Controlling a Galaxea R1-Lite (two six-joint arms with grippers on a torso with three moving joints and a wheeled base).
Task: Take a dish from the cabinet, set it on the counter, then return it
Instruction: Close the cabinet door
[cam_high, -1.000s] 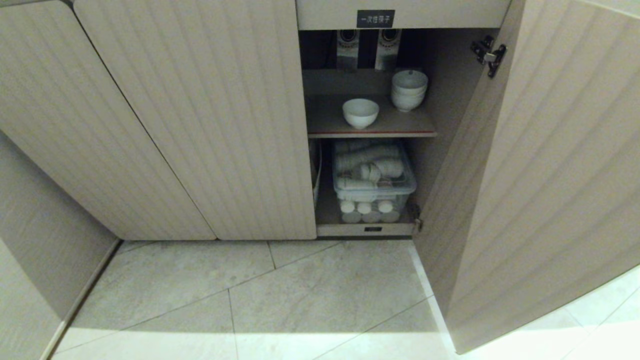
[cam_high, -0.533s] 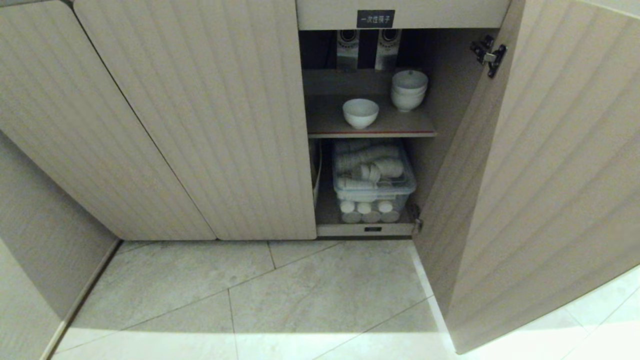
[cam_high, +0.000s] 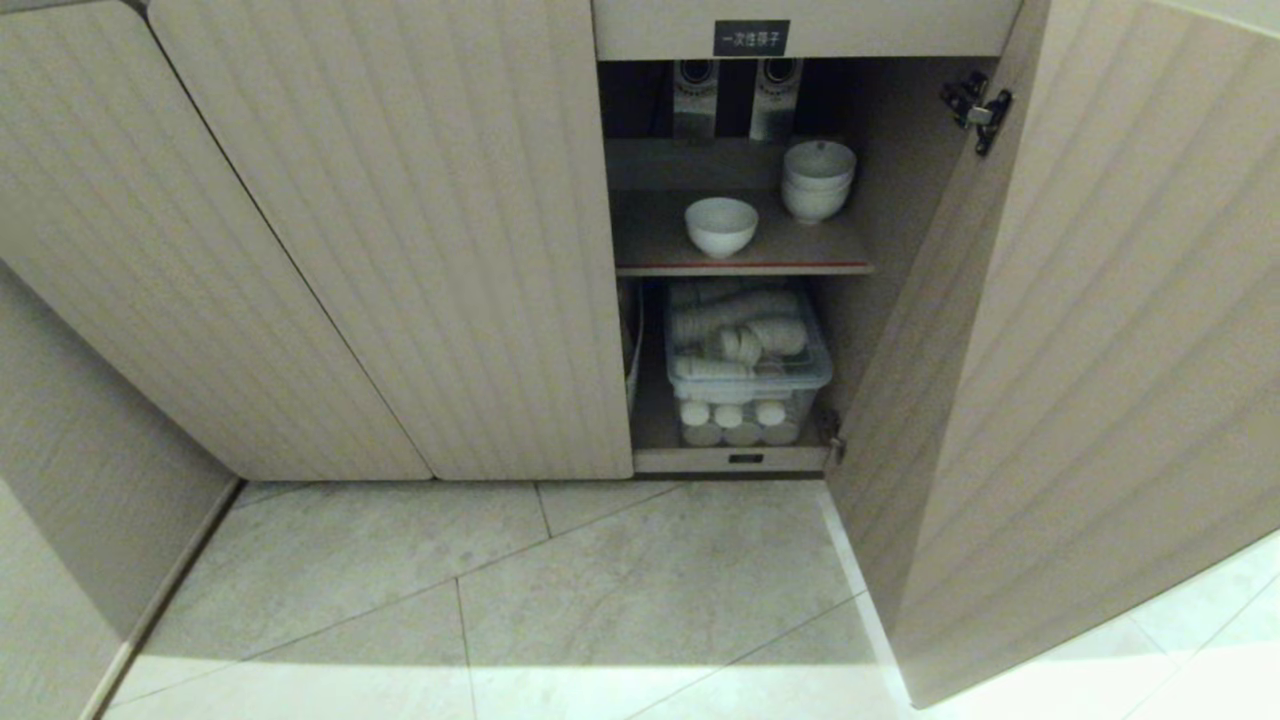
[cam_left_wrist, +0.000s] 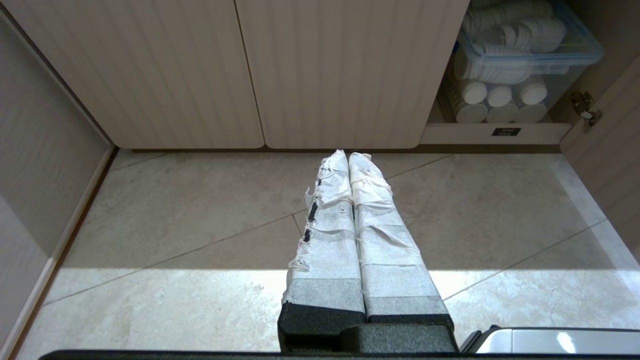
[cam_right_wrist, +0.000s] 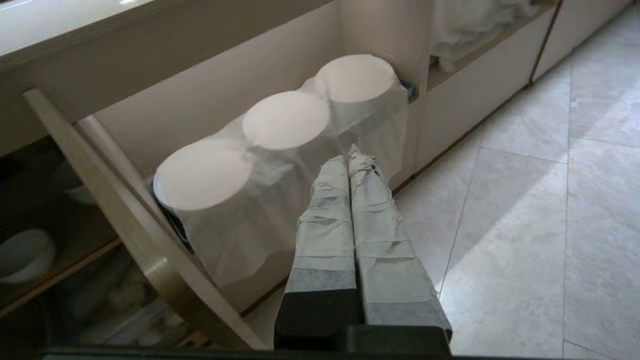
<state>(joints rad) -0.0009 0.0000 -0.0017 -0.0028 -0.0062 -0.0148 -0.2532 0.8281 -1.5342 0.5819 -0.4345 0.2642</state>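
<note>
The cabinet (cam_high: 400, 250) stands with its right door (cam_high: 1080, 330) swung open. On its upper red-edged shelf (cam_high: 740, 268) sits a single white dish, a bowl (cam_high: 721, 226), with a stack of like bowls (cam_high: 818, 180) behind it to the right. Neither gripper shows in the head view. My right gripper (cam_right_wrist: 350, 157) is shut and empty, hanging outside the open door (cam_right_wrist: 125, 215); the bowl (cam_right_wrist: 25, 255) shows dimly past the door's edge. My left gripper (cam_left_wrist: 348, 156) is shut, empty and parked over the floor before the closed doors. The counter's pale rim (cam_right_wrist: 60, 30) runs above the cabinet.
A clear plastic bin (cam_high: 748, 350) of white cups fills the lower shelf. A black label (cam_high: 751, 37) sits above the opening. Three pale round shapes (cam_right_wrist: 285, 120) with a hazy veil show in an open compartment beyond the door. Tiled floor (cam_high: 600, 600) lies in front.
</note>
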